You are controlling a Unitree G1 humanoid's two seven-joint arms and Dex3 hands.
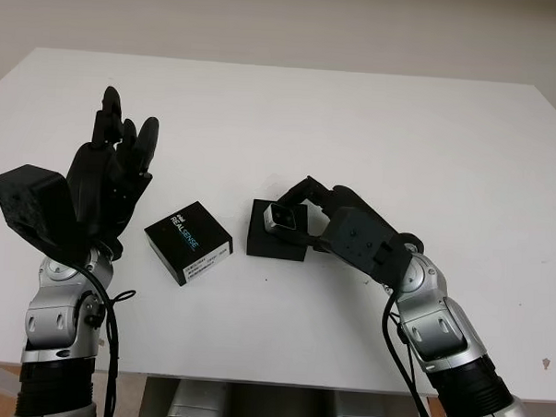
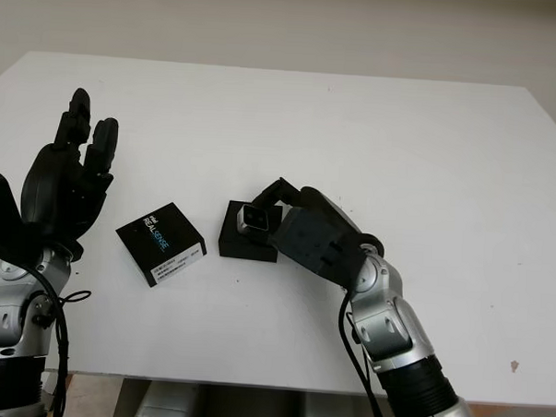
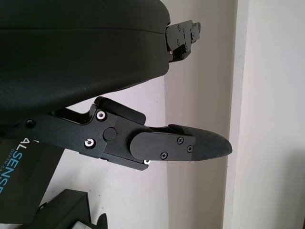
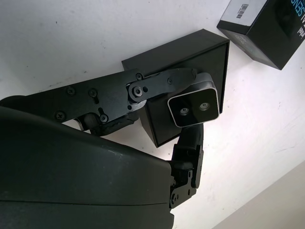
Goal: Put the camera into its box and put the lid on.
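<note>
Camera (image 4: 194, 102) is sitting pinched in the right hand (image 1: 351, 232), which is gripping its silver body from both sides so the lens face stays clear, and holding it directly over the open black box (image 1: 275, 238). Judging by this, the hand is lining the camera up with the box cavity before lowering it; whether the camera is already touching the box floor I cannot tell. Just beside the box, on its left, the lid (image 1: 190, 242) with the printed lettering is lying on the table (image 1: 356, 120), kept close so it can be picked up next. Beyond the lid from the box, the left hand (image 1: 109, 178) is hovering raised and open, holding nothing, apparently waiting for the lid.
</note>
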